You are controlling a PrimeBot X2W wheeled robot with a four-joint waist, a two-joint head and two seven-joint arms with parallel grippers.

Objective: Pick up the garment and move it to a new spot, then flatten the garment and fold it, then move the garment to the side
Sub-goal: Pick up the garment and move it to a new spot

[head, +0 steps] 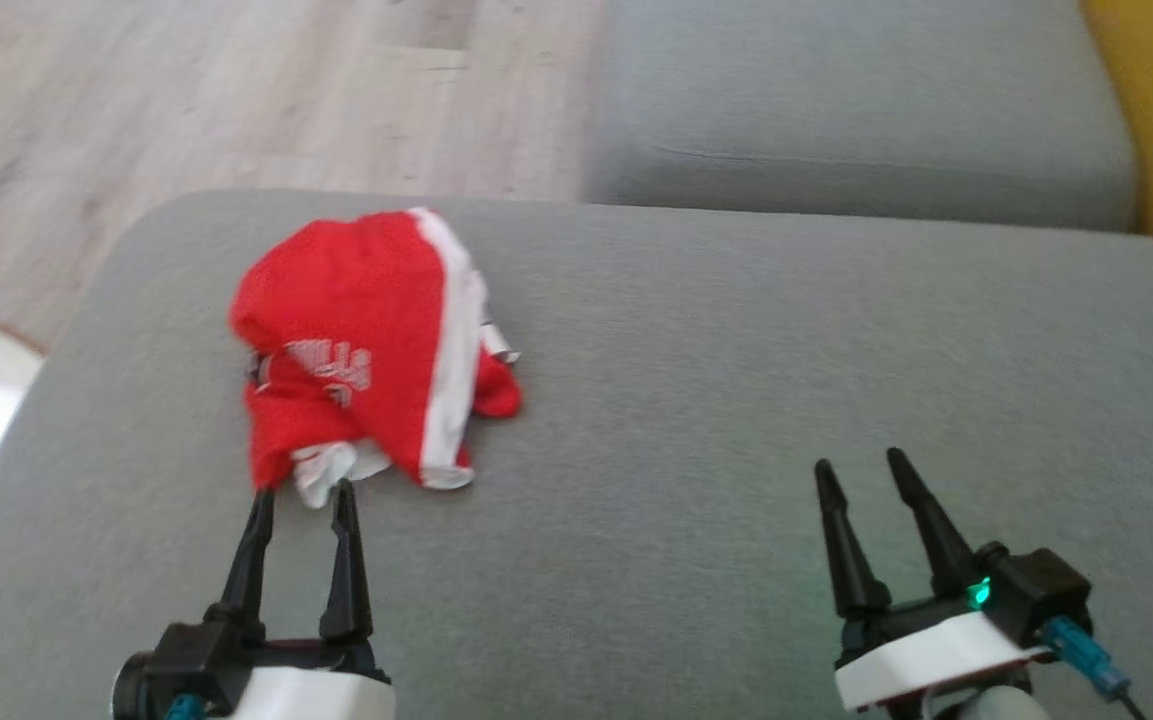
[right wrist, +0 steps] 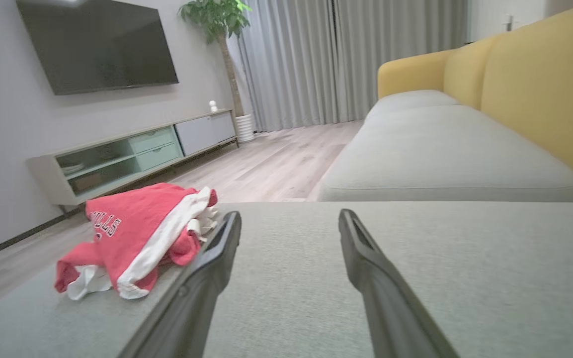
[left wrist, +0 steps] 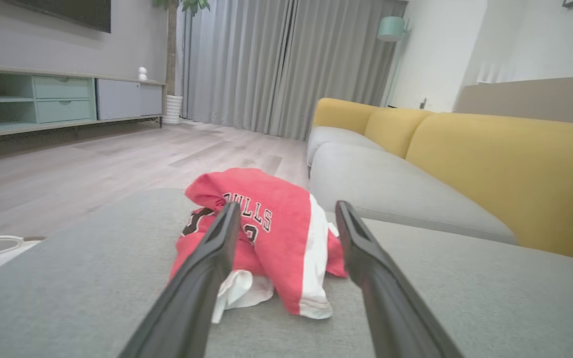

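Though crumpled, garment (head: 366,350) at tips of spread L jaws

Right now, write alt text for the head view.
A crumpled red garment with white trim lies on a grey cushion. The open left end effector is at its near edge; the open right end effector is apart, over bare cushion.

One inscription found, on the red garment (left wrist: 286,238). In the left wrist view its dark, white-edged lettering (left wrist: 256,215) reads "ULLS", with the leading character covered. A numeral (left wrist: 252,234) below it is partly hidden and cannot be read. The right wrist view again shows "ULLS". In the head view the print is upright but blurred. No other text is legible.
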